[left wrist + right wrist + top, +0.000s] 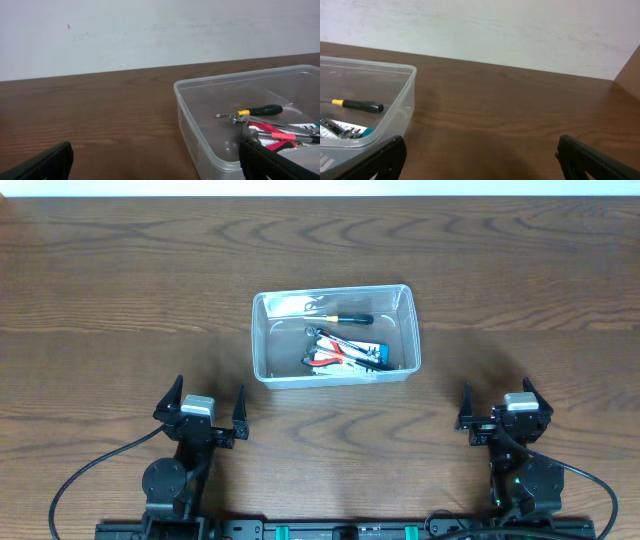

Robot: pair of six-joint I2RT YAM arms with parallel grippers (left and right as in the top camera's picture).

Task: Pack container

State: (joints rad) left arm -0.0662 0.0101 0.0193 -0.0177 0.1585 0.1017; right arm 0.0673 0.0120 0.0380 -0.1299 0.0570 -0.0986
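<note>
Tabletop (120, 270) of dark brown wood fills the overhead view. At its middle stands the container (280, 340), a clear rectangular bin with rounded corners, upright and open at the top. It sits farther back than both arms and midway between them.

The left gripper (205, 402) sits near the front edge on the left, well apart from the bin, with its jaws spread wide over bare wood. The right gripper (497, 402) sits near the front on the right, its jaws spread just as wide.

Inside the bin, red-handled pliers (340, 355) lie toward the near wall. Beside them, at the near right, is a white-and-blue box (372, 358). A screwdriver (345, 318) lies across the far half, its black handle to the right and a yellow collar next to the shaft.
</note>
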